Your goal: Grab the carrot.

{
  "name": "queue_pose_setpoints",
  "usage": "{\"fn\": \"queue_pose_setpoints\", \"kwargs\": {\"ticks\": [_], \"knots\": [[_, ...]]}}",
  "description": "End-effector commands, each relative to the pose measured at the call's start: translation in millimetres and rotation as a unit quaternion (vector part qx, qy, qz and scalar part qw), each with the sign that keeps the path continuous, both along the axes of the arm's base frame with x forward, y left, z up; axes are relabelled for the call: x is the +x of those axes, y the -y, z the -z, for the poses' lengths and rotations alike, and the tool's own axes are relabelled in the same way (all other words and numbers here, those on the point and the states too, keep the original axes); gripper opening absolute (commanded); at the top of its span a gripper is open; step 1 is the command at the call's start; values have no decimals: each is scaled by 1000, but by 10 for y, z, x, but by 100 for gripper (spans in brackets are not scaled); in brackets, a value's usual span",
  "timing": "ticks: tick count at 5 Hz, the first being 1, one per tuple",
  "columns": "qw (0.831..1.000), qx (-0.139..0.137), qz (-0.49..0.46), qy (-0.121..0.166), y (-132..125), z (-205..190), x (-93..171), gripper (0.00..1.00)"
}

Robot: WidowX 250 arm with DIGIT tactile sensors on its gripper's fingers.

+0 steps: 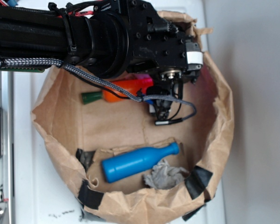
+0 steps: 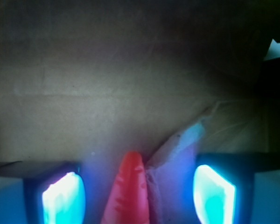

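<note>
I see my gripper (image 2: 137, 196) spread wide at the bottom of the wrist view, the carrot (image 2: 128, 193) lying between its glowing pads (image 2: 63, 198), untouched, over brown paper (image 2: 107, 84).

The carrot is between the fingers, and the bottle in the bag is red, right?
Not quite. The bottle is blue, not red, as the exterior view shows. The rest holds: in the wrist view the carrot sits between the open gripper's fingers, and the bottle lies in the bag.

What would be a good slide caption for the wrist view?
Carrot tip between the open gripper fingers, above the brown paper floor.
</note>
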State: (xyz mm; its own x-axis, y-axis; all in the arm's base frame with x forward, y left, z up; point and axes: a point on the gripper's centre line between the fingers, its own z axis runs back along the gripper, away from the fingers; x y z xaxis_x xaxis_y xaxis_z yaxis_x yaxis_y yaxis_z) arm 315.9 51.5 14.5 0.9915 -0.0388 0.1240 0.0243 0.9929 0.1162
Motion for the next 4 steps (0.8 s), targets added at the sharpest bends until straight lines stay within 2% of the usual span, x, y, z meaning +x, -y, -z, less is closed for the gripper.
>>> {"fn": "queue_pose_setpoints", "kwargs": {"ticks": [1, 4], "knots": [[999, 0, -42, 25, -129, -130, -77, 0], [997, -39, -57, 42, -157, -762, -294, 0]]}}
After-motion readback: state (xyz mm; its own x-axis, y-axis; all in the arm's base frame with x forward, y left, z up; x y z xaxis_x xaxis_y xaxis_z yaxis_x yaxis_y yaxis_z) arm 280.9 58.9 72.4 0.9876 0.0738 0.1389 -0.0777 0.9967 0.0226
